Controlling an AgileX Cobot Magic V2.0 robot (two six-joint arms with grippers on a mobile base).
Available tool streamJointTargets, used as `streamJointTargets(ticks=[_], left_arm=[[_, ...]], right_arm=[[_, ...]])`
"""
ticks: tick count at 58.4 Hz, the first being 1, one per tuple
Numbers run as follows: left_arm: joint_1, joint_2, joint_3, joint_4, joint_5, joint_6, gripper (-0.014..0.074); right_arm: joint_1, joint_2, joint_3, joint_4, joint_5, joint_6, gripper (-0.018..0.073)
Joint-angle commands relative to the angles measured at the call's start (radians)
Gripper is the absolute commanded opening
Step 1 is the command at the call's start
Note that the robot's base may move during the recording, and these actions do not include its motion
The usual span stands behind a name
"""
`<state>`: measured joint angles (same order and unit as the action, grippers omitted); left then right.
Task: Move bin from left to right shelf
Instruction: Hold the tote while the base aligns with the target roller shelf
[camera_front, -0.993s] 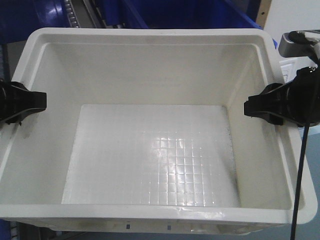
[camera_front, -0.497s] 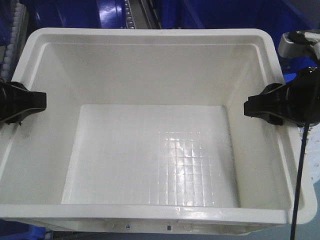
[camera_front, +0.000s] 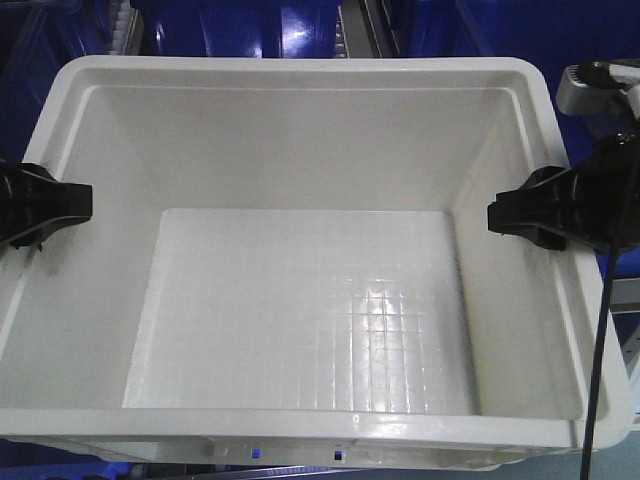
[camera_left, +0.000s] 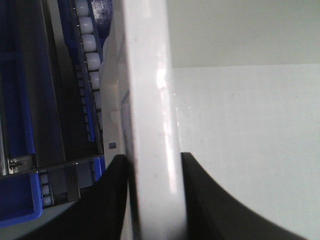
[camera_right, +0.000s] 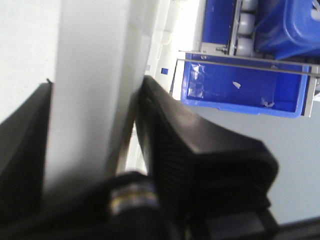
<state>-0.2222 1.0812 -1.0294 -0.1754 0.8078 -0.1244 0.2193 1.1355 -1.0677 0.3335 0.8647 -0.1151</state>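
Your large white rectangular plastic bin (camera_front: 300, 140) fills nearly the whole front view, its open top facing the camera and a grid-shaped reflection of light showing on its floor. It sits between the two arms, held by its short side walls.

Your left pincer (camera_front: 50, 205) is at the left edge of the frame, clamped on the bin's left wall with one black finger (camera_front: 70, 200) reaching inside. In the left wrist view the left pincer (camera_left: 152, 190) has a black finger on each side of the glossy white rim (camera_left: 150, 100), both pressed against it.

Your right pincer (camera_front: 545, 218) grips the right wall at about the same height in the frame. In the right wrist view the right pincer (camera_right: 92, 125) is closed on the white wall (camera_right: 90, 60), a finger touching each face.

Beyond the bin's far rim, along the top of the front view, you see dark blue plastic bins (camera_front: 250, 25). A row of white rollers (camera_left: 87, 35) runs just beside the bin in the upper left of the left wrist view. A black cable (camera_front: 600, 350) hangs down the right edge of the front view. You cannot tell from these views what lies under the bin.
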Motion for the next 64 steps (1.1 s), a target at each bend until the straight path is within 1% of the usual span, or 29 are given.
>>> streamJointTargets(ticks=[1, 64], left_arm=[[-0.008, -0.032, -0.041, -0.041, -0.119, 0.035, 0.0], [-0.008, -0.032, -0.041, -0.041, -0.119, 0.035, 0.0]], right_arm=[[0.0, -0.028, -0.039, 0.04, -0.086, -0.03, -0.0005], [0.0, -0.028, -0.039, 0.04, -0.086, -0.03, -0.0005]])
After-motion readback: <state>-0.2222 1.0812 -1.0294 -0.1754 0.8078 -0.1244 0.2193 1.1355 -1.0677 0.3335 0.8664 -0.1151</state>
